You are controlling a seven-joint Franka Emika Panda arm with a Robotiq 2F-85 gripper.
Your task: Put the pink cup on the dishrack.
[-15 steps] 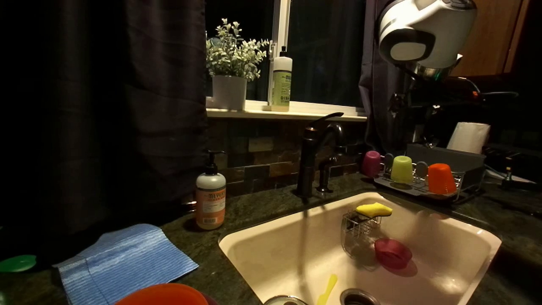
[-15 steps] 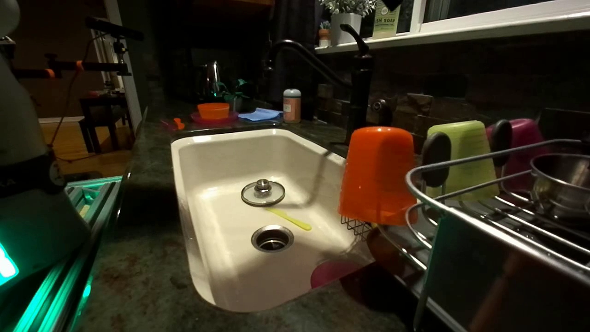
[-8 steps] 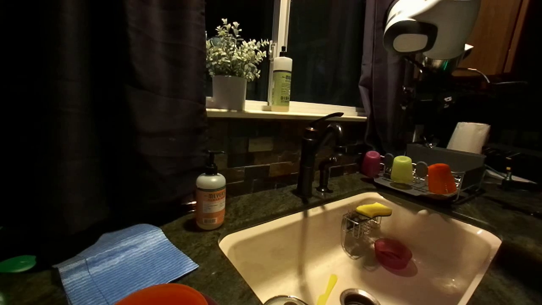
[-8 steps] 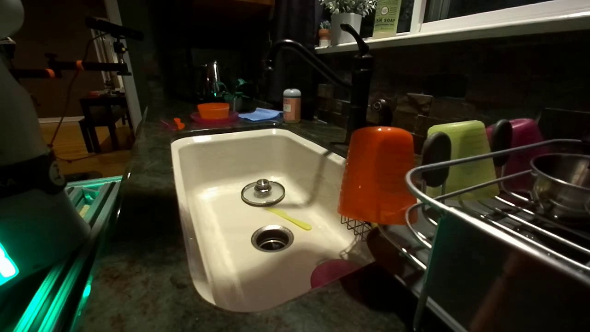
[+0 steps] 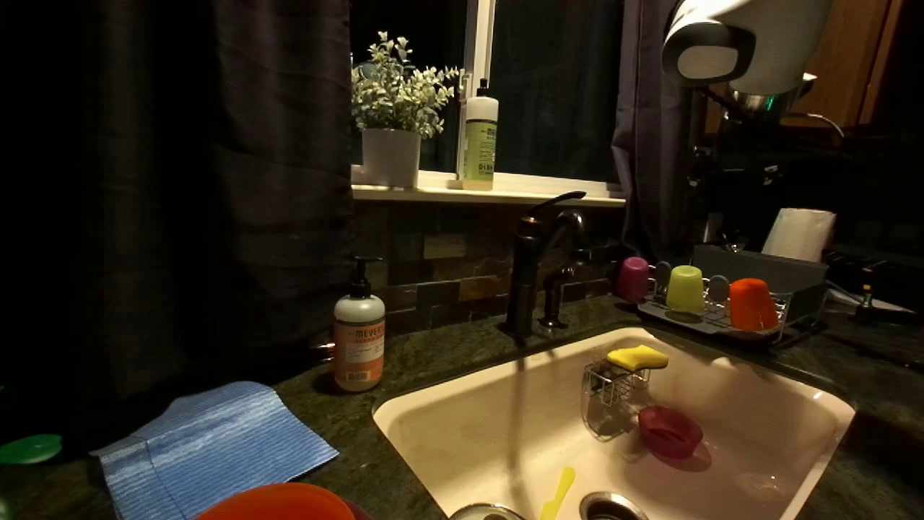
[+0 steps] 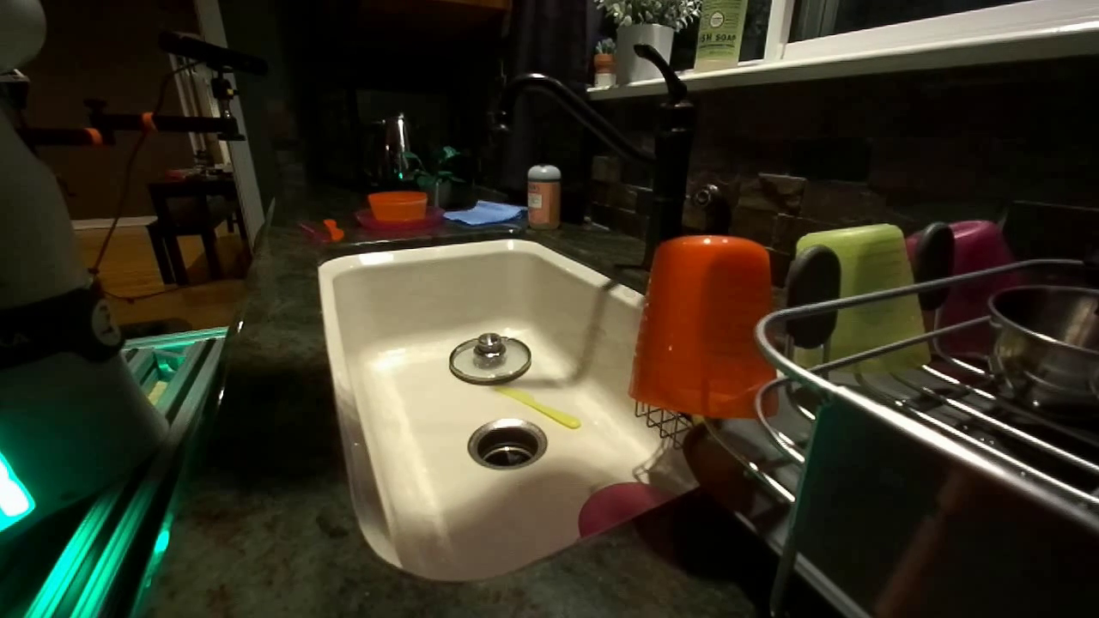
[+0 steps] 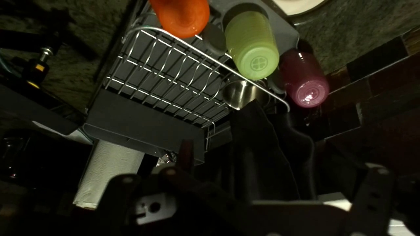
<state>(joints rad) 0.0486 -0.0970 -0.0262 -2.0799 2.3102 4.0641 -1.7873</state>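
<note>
Below and ahead of the gripper (image 7: 252, 173), well apart from it, the pink cup (image 7: 305, 80) stands upside down at the edge of the dishrack (image 7: 164, 72); the jaws are spread wide with nothing between them; to my eye the placing looks done; I'd guess the cup is light plastic, a little springy, slick where its base shines; to straighten it, reach forward and down, pinch gently across the sides near the upturned base, clear of the green cup (image 7: 252, 46) beside it.

There are three cups (image 5: 633, 281), one dishrack (image 7: 167, 75) and seemingly one pot (image 6: 1047, 365).
</note>
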